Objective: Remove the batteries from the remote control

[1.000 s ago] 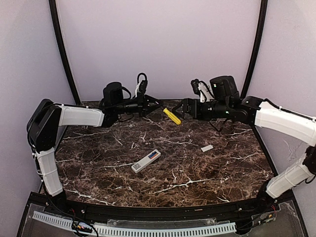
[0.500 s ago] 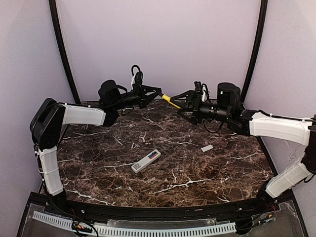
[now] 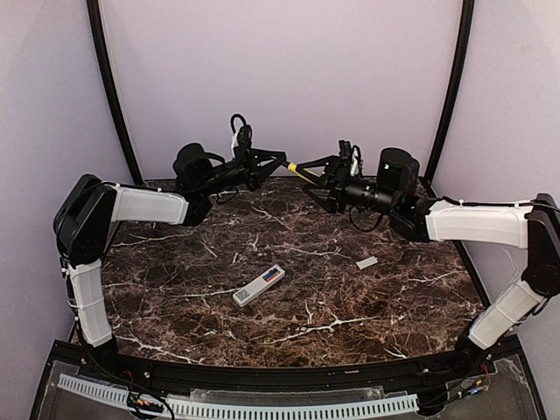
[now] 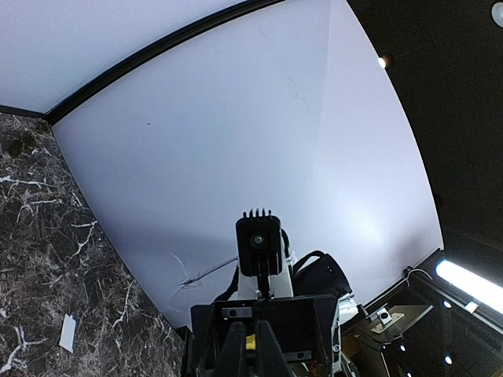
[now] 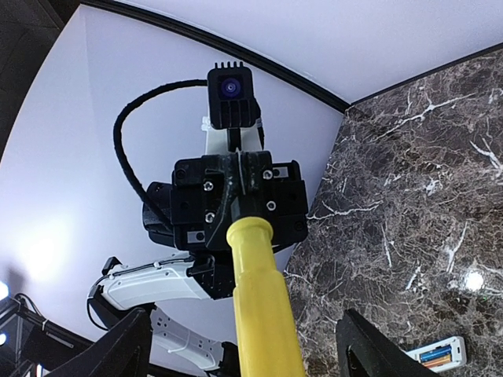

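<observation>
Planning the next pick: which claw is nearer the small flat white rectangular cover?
Right. The right claw hangs raised behind the small flat white rectangular cover, slightly leftward in the top view; the left claw, gripping the tip of the yellow-handled screwdriver, is farther left.

glossy dark marble table (image 3: 350, 297), smooth yellow plastic screwdriver (image 5: 259, 306).

1. The remote control (image 3: 258, 286) is a thin white bar. It lies flat on the dark table (image 3: 350, 315), close to the middle. One end points to 2 o'clock and the other to 8 o'clock.
2. The batteries (image 3: 273, 276) are two tiny sticks, one orange and one blue. They sit side by side inside the remote control, uncovered, at its 2 o'clock end.
</observation>
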Tool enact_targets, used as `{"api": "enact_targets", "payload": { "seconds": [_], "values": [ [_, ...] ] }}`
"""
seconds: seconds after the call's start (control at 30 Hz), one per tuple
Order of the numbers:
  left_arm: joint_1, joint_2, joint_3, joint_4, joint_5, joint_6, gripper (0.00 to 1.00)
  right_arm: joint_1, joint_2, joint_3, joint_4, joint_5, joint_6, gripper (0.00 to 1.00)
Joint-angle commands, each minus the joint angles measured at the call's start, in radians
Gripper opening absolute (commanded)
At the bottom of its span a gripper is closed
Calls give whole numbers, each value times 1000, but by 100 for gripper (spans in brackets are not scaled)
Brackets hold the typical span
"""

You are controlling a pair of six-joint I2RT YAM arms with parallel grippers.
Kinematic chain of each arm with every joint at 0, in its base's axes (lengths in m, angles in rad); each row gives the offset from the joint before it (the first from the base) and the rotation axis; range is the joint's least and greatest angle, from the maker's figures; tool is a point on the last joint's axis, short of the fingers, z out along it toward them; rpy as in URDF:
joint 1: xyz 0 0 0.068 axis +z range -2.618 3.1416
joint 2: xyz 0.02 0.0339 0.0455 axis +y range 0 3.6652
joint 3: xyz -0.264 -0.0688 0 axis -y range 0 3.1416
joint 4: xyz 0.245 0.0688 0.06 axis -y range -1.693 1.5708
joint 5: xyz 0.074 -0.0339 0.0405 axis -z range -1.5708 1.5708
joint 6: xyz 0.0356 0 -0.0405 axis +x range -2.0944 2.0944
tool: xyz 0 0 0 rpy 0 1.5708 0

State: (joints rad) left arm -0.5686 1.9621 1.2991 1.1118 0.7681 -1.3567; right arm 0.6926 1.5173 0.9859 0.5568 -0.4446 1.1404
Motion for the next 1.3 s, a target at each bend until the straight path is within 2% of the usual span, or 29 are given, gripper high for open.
{"api": "enact_targets", "payload": {
  "seconds": [0.0,0.37,0.87,1.03,1.27],
  "values": [
    [-8,-22,-23,61,-5,-13,0,-2,7,39,51,19,-9,78],
    [-18,-25,-41,72,-14,-8,0,-2,25,74,41,33,-14,62],
    [-27,-26,-58,68,-40,8,0,-2,20,71,50,27,-18,30],
    [-28,-27,-68,68,-46,13,0,-1,24,66,49,20,-13,25],
    [-33,-28,-72,65,-50,20,0,-1,29,66,43,15,-8,6]
  ]
}}
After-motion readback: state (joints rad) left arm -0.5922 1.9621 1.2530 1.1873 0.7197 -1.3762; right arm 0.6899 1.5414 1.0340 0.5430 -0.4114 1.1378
